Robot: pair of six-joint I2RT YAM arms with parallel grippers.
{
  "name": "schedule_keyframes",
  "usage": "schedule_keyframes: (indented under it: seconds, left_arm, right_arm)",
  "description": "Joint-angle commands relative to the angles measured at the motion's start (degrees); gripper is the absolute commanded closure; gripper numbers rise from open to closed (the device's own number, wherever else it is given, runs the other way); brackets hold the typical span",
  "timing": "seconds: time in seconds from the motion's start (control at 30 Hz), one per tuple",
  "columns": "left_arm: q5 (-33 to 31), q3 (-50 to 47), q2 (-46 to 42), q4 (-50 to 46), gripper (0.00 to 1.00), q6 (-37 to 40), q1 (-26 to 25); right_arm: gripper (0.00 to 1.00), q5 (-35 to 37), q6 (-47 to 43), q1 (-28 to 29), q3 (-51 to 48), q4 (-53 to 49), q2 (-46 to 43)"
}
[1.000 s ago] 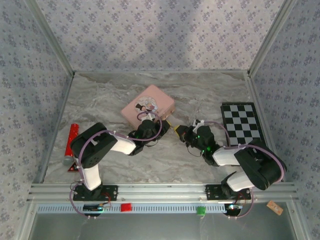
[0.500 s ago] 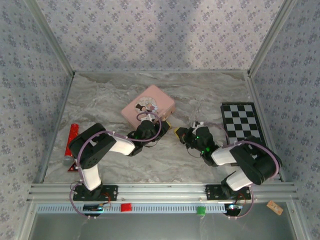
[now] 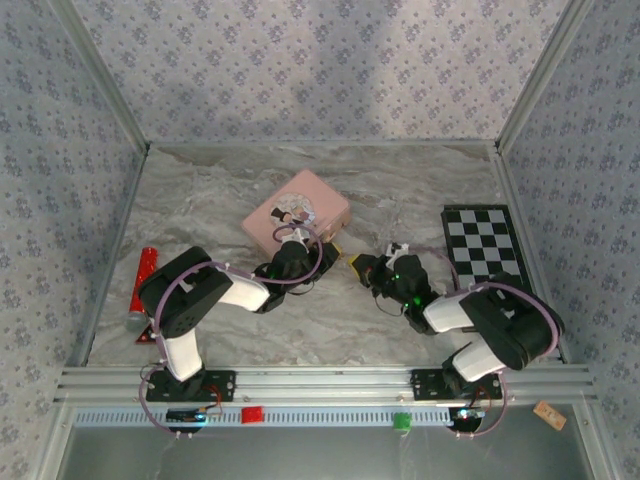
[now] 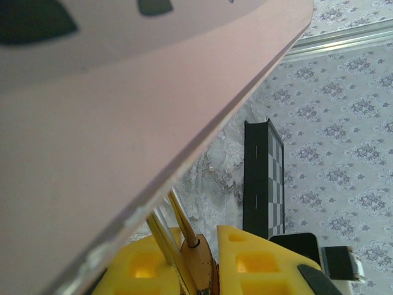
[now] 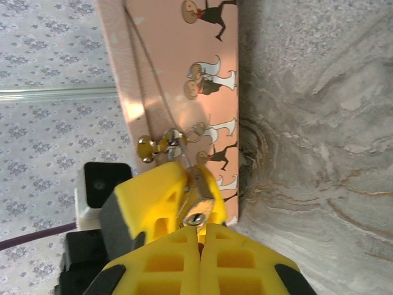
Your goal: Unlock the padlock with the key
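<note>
The left gripper (image 4: 202, 249) clamps the small brass padlock (image 4: 200, 275) between narrowly parted yellow fingers (image 4: 258, 258), and its thin shackle (image 4: 161, 228) runs up to the edge of the pink tin (image 4: 123, 123). The right gripper (image 5: 200, 232) is pressed fully together, tips at the padlock's silvery end; whether a key sits between them I cannot tell. The small brass pieces (image 5: 148, 147) on the tin's side are its clasp, and a checkerboard (image 3: 485, 245) lies well off to the right.

Pink tin (image 3: 297, 213) lies between a checkerboard (image 3: 484, 247) and a red stick (image 3: 143, 280).
</note>
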Motion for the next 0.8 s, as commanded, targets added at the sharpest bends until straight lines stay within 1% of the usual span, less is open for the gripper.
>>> schedule_keyframes:
  seconds: [0.0, 0.17, 0.43, 0.77]
  left_arm:
    - [6.8, -0.2, -0.4, 3.4, 1.00, -6.9, -0.4]
    - [7.2, 0.4, -0.6, 3.0, 1.00, -6.8, -0.3]
    - [7.2, 0.5, -0.8, 2.8, 1.00, -6.9, -0.4]
    - [7.3, 0.5, -0.8, 3.0, 1.00, -6.9, -0.4]
  right_arm:
    - [1.00, 1.6, -1.9, -0.1, -0.4, -4.4, -3.3]
    - [1.00, 1.4, -2.5, -0.2, 0.1, -6.2, -3.9]
    - [1.00, 0.9, -1.7, -0.2, 0.2, -3.5, -1.4]
    - [1.00, 0.9, -1.2, -0.3, 0.8, -2.6, -0.1]
